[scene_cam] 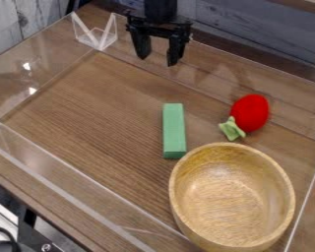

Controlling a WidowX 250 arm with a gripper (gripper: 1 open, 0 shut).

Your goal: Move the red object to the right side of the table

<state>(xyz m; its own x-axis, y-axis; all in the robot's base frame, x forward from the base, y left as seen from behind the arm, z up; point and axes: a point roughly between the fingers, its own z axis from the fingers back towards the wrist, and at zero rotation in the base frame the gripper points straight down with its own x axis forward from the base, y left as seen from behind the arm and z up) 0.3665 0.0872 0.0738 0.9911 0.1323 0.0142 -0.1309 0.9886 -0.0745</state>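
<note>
Your red object (251, 110) lies on the table (94, 108) close to the right edge, a little nearer the far side than the near one. It is a small rounded bright red toy fruit, and its short light-green stem piece points down and to the left, toward the middle of the tabletop. Nothing is touching it.

Just in front of it, toward the near right corner, you have the wooden bowl (232, 195), upright and mouth up; its far rim comes near the green stem, though whether they touch you cannot tell from this view. To the left of the fruit, roughly in the middle of the table, the flat green block (173, 130) lies with its long side running from far to near, its near end just beside the bowl's rim.

The gripper (160, 56) hangs over the far edge of the table, left of centre, pointing straight down, well apart from the fruit. Its dark fingers (142, 45) are spread wide and there is nothing between them.

Low clear acrylic walls (42, 59) border the tabletop, and a small clear folded piece (94, 31) stands at the far left corner.

You will find no brand, label or writing that can be read on any of these things.
</note>
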